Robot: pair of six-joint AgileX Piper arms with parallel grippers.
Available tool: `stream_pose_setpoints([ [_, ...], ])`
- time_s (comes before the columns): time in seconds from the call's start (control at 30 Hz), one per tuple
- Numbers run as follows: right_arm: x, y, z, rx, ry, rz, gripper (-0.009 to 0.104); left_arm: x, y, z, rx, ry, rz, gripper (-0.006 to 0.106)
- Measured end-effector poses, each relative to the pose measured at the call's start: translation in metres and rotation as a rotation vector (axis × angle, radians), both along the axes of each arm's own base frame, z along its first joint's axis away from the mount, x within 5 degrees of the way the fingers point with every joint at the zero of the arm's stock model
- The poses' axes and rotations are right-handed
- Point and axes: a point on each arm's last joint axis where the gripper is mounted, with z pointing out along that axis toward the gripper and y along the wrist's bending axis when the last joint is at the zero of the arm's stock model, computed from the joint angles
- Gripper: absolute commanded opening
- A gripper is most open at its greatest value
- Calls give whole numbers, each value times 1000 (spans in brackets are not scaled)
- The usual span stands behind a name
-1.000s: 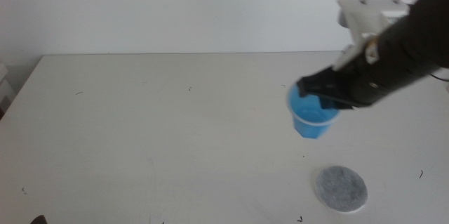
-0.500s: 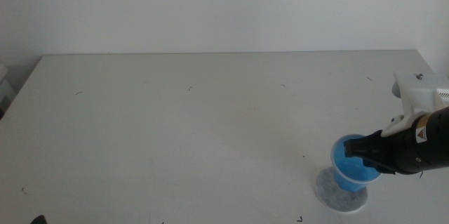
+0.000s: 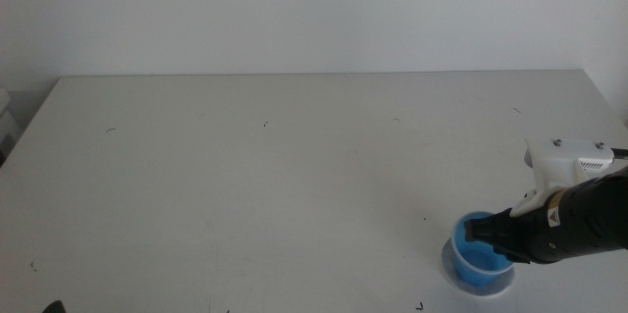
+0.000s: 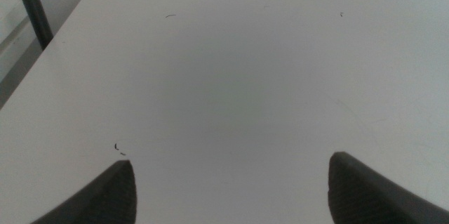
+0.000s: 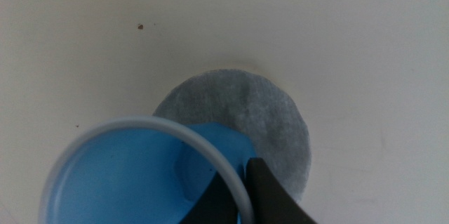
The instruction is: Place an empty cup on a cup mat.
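No readable text anywhere. Only a small yellow-and-white sticker [image 3: 555, 218] on the right arm's dark housing, middle view; too small to read. Wrist views show no lettering.

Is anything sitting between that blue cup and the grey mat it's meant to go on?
Nothing visible. The right gripper holds the cup by its rim directly over the cup mat, whose visible surface is bare. Whether the cup touches it yet cannot be told. The left gripper waits over bare table.
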Motion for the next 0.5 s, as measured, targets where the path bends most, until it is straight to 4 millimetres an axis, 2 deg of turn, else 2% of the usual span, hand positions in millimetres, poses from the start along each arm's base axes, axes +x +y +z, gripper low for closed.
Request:
stream_pose_setpoints([
  [0.17,2,1,-2,2,-1,-1,0,0,0,0,0,0,0,105],
  [0.33,2,1,-3,-3,-1,3,17,0,0,0,0,0,0,105],
  [0.5,2,0,-2,-3,-2,3,44,0,0,0,0,0,0,105],
])
